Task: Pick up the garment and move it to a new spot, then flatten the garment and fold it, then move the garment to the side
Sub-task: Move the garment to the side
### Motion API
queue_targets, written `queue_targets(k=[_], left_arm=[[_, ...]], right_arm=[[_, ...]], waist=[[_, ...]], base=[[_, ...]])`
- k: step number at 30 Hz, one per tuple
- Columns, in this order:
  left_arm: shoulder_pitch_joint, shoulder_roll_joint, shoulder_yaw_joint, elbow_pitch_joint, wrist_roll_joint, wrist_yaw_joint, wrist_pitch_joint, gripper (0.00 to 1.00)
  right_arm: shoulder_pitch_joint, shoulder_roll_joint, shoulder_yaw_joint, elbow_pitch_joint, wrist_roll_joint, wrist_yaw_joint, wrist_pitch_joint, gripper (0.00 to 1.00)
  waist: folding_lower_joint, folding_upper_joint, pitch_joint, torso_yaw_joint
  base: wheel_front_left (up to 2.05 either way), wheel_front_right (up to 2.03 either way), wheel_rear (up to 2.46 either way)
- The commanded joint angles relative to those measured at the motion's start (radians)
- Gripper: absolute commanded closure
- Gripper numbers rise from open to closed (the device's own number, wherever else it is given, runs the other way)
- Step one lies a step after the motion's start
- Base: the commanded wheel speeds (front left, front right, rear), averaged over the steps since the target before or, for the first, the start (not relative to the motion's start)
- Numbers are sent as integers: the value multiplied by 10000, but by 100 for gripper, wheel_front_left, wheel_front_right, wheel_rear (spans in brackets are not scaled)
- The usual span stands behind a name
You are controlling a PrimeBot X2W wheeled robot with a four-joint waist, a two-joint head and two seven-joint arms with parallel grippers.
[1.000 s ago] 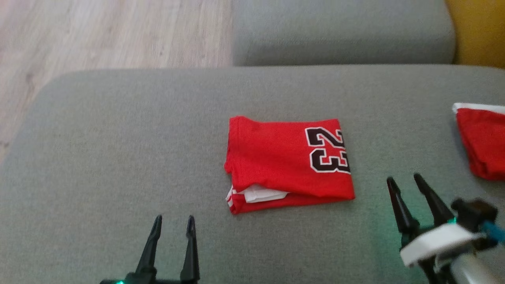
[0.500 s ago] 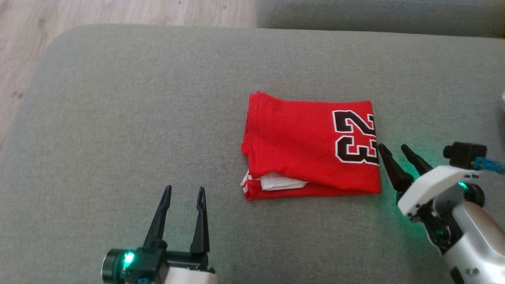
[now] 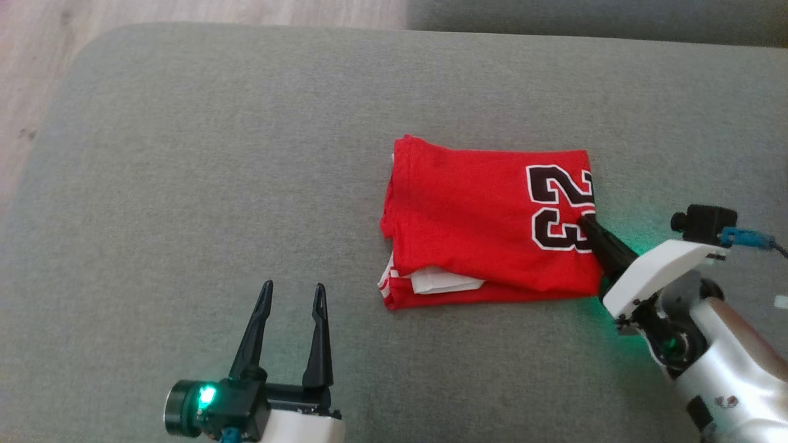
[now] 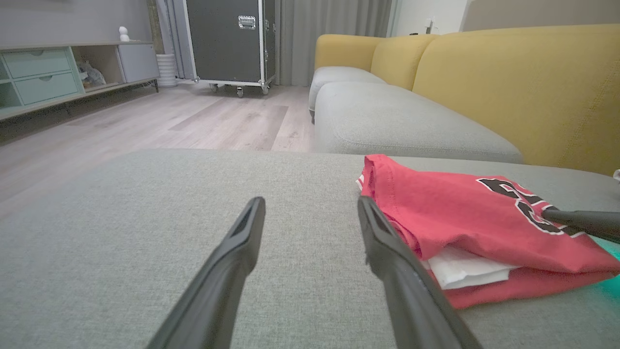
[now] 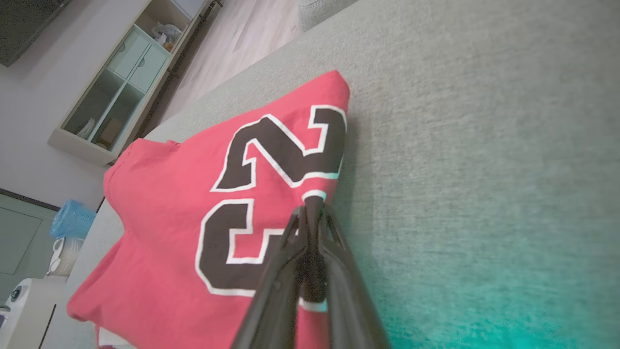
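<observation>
The right gripper [image 3: 586, 220] has been brought from the lower right onto the folded red fabric garment [image 3: 480, 227], which lies right of centre on the grey fabric cushion [image 3: 184, 184]. Its jaws are now clenched on the numbered right edge. The left gripper [image 3: 292, 294], at lower left, is held open, apart from the garment.

The garment [image 3: 486, 221] lies on the cushion [image 3: 184, 184], right of middle. The right gripper [image 3: 585, 220] touches its right edge. The left gripper [image 3: 292, 292] sits before it to the left, apart.
</observation>
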Motion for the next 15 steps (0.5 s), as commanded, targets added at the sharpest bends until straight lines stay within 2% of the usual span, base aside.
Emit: queue_targets(k=[1,4,9,15], left_arm=[[-352,-64,269,-328,-93,64,-93,0],[-395,-64,286,-397,-121,61,-93,0],[-587,-64,505,-688,-190,335,-93,0],[-892,-64,709,-885,-581,157,-93,0]], right_arm=[[-311,-357,159,-348,1,-7,-196,100],[-438,-892,343,-587,-198,-7,-283,100],[-752,-2141,436,-1225,-600,-7,-187,100],[-1155,-3694,30,-2121,-950,-7,197,100]], waist=[[0,0,51,-158],[0,0,188,-469],[0,0,570,-1242],[0,0,1058,-2148]], base=[[0,0,0],[0,0,0],[0,0,0],[0,0,0]])
